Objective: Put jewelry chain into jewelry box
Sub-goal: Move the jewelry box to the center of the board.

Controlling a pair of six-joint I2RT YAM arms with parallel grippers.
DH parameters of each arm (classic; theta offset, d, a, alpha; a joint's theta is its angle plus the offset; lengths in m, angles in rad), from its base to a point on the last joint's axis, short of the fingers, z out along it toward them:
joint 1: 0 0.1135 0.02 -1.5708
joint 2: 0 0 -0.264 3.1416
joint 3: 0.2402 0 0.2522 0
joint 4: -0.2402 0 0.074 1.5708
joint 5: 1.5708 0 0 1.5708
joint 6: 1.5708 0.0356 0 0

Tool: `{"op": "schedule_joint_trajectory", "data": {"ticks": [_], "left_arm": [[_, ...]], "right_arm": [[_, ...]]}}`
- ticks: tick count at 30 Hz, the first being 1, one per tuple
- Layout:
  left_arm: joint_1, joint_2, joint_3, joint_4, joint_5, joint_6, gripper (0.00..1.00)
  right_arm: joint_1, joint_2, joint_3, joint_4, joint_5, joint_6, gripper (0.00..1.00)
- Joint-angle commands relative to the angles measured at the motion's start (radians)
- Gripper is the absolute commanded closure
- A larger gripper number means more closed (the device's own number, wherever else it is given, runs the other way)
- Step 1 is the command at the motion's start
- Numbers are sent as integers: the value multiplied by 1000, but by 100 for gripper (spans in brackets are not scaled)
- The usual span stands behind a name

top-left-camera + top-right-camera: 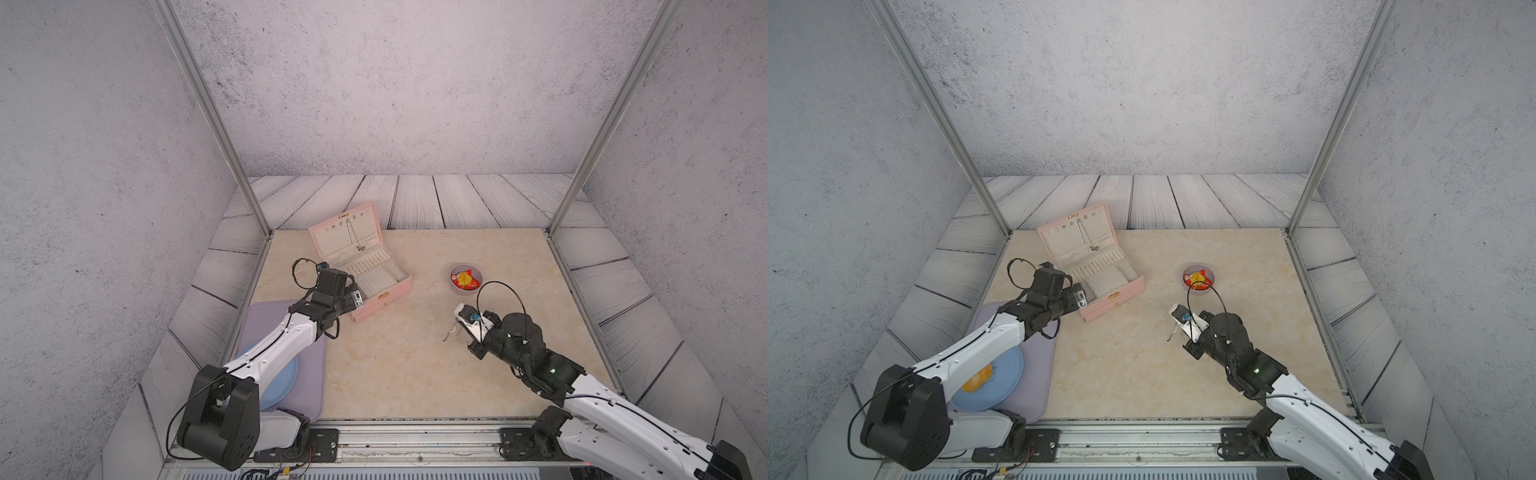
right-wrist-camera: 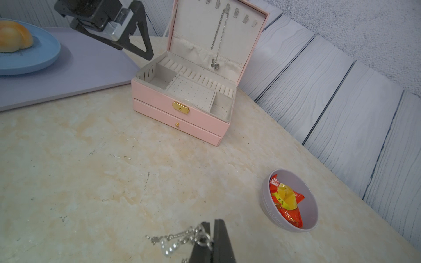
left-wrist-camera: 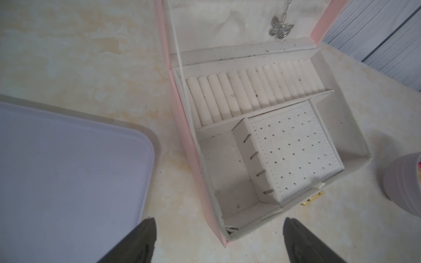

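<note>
Top views, right tool: in both top views the right tool [image 1: 457, 328] [image 1: 1179, 330] is clenched on the jewelry chain [image 1: 451, 332] [image 1: 1173, 334], which trails from it over the table [image 1: 395, 374].
Top views, gap to cover: the jewelry box [image 1: 374, 307] [image 1: 1113, 297] sits well apart from the chain, lid up, toward the far left of the table.
Top views, left tool: the left tool [image 1: 358, 300] [image 1: 1080, 300] hovers at the box's near left corner.
Left wrist, tool state: the left tool [image 3: 219, 219] is spread wide, nothing between the fingers [image 3: 141, 241].
Left wrist, box interior: the compartments are bare; only the butterfly necklace [image 3: 281, 28] hangs in the lid. No chain inside yet.
Right wrist, grip: the jaws pinch a ring of the chain [image 2: 180, 239]. Silvery links and pearly beads dangle beside them. Whether the free end touches the table cannot be told.
Right wrist, route: open table lies between tool and box [image 2: 159, 95], and the bowl [image 2: 264, 193] of sweets is off to one side.
Done: chain grasped, box open.
Left: by the look of it, carry across, lower into a compartment, release.
</note>
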Motion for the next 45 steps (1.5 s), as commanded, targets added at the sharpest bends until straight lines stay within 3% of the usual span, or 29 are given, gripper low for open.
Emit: {"op": "schedule_joint_trajectory", "data": {"ticks": [1,8,12,17,22,31,37,42,45], "left_arm": [[12,48,21,53,-33,-20,19],[47,203,69,96,-6,-20,40],[48,263,103,74,48,13,58],[22,257,84,36,99,69,77],[-46,193,27,13,126,121,84],[-209,109,-9,-47,178,99,84],[-255,9,-50,-41,221,105,83],[-259,-131,-63,-12,178,217,51],[-260,-208,-50,58,137,361,47]], "right_arm": [[6,-1,7,2,3,11,100],[9,7,7,2,0,14,100],[10,3,12,-3,5,23,100],[20,-25,46,-54,-5,74,100],[34,-64,86,-130,2,101,100],[94,-50,184,-260,16,103,100],[121,-47,193,-268,25,103,100],[123,-53,194,-259,9,103,100],[123,-56,189,-237,5,99,100]]}}
